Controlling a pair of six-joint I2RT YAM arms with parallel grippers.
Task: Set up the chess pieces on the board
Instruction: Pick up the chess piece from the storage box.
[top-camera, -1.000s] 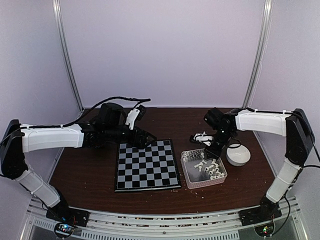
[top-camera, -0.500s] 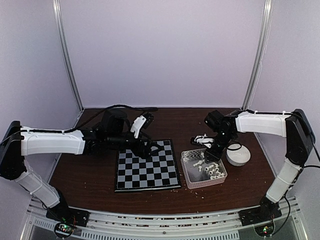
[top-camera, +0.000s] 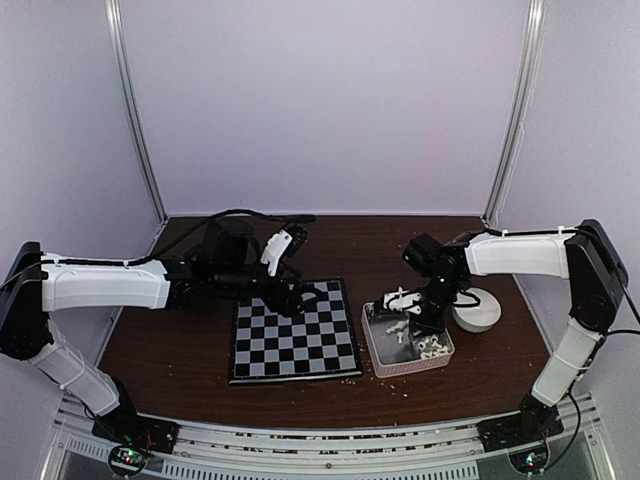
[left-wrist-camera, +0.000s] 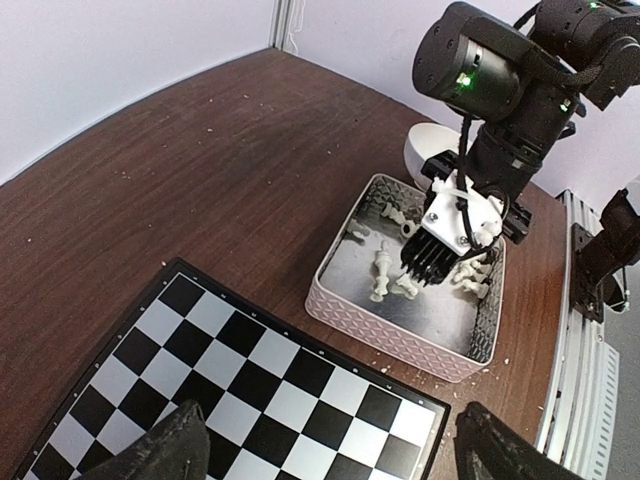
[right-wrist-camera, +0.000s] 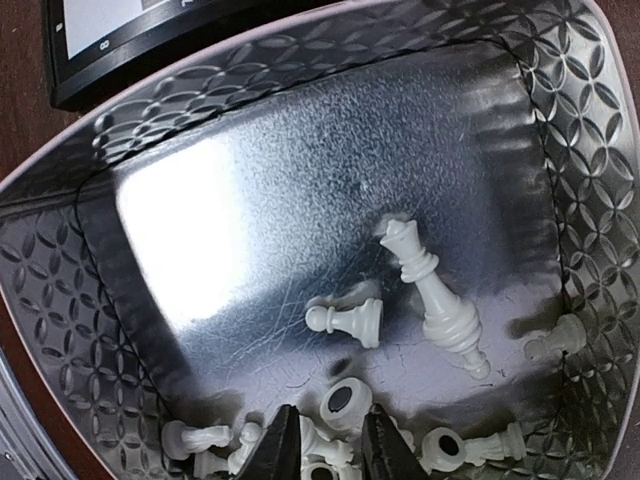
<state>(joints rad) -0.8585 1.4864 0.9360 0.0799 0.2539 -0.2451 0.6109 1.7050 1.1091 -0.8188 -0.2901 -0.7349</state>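
STEP: pick | right gripper (right-wrist-camera: 332, 445) in tray (right-wrist-camera: 560, 100), narrowly open over chess pieces (right-wrist-camera: 435, 300), nothing clearly gripped | left gripper (left-wrist-camera: 330, 450) wide open, empty | NEXT: close on one

I'm counting one board (top-camera: 293, 330), one tray (left-wrist-camera: 370, 332), one white bowl (top-camera: 478, 310), two arms (top-camera: 100, 285); the chess pieces (right-wrist-camera: 432, 290) are piling together, so I'm making out at least seven

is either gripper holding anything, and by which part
Left gripper: jaws open above the black-and-white checked board, holding nothing. Right gripper: down among white plastic chess pieces in the pink-white tray; grip cannot be told.
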